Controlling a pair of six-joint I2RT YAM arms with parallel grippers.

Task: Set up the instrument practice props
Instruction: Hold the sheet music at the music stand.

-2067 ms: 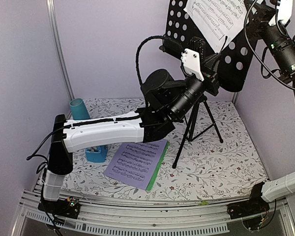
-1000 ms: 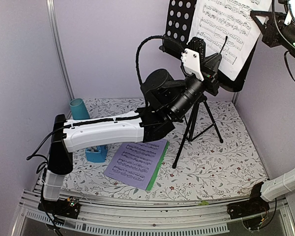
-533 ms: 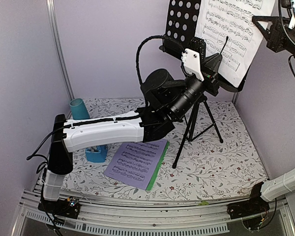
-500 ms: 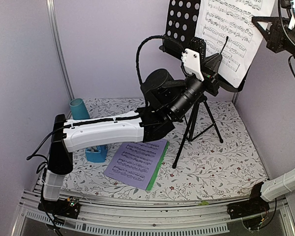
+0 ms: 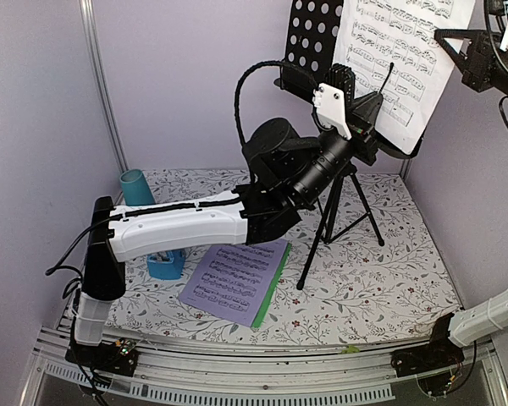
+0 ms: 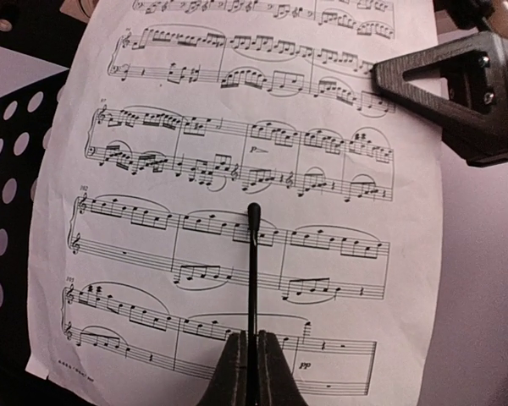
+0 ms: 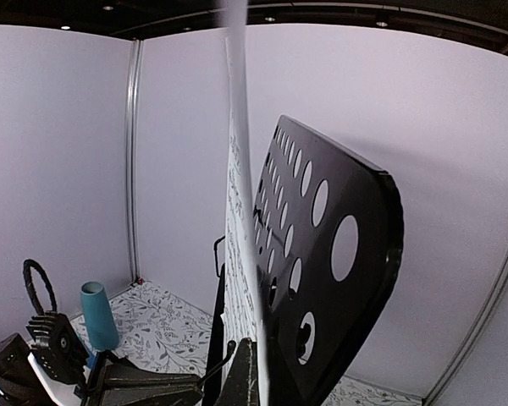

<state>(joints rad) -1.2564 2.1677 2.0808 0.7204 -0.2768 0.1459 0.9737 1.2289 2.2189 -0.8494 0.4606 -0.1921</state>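
Observation:
The black music stand [image 5: 337,222] stands at the back right, its perforated desk [image 5: 315,35] high up. A white sheet-music page [image 5: 398,46] stands in front of the desk. My right gripper [image 5: 444,35] is shut on the page's right edge; in the right wrist view [image 7: 252,351] the page [image 7: 237,194] shows edge-on in front of the desk [image 7: 339,254]. My left gripper [image 5: 371,106] is shut on the stand's thin black page-holder rod [image 6: 252,271] in front of the page [image 6: 195,169]. A second page with a green edge [image 5: 235,281] lies on the table. The blue metronome [image 5: 165,265] sits partly under my left arm.
A teal cup [image 5: 136,187] stands at the back left near the wall; it also shows in the right wrist view [image 7: 97,315]. My left arm [image 5: 186,224] stretches across the middle of the table. Purple walls close in on three sides.
The right gripper has swung the white page from a tilt to more upright in front of the desk and moved down and right. In the last half second almost nothing moved. The left arm is still.

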